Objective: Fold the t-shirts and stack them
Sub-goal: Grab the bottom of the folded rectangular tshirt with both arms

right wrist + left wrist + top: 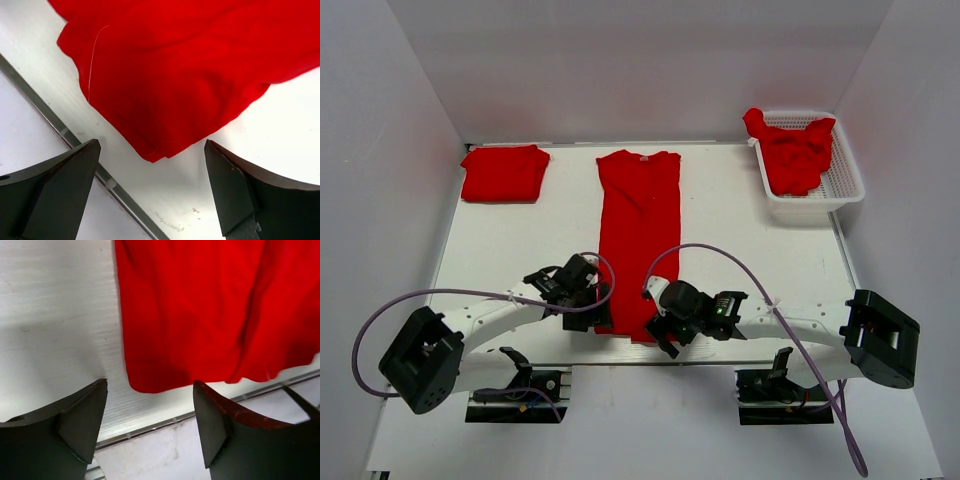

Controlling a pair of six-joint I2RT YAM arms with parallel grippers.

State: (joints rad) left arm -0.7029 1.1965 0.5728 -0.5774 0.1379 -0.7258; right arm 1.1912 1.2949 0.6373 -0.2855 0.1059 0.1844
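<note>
The t-shirt, laid narrow down the frame's centre, is faced at its lower corners by the left gripper and right gripper, both held apart; those corners probably need to be pinched next.

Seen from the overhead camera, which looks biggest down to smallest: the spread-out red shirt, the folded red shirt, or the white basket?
1. spread-out red shirt, largest
2. white basket
3. folded red shirt, smallest
</note>
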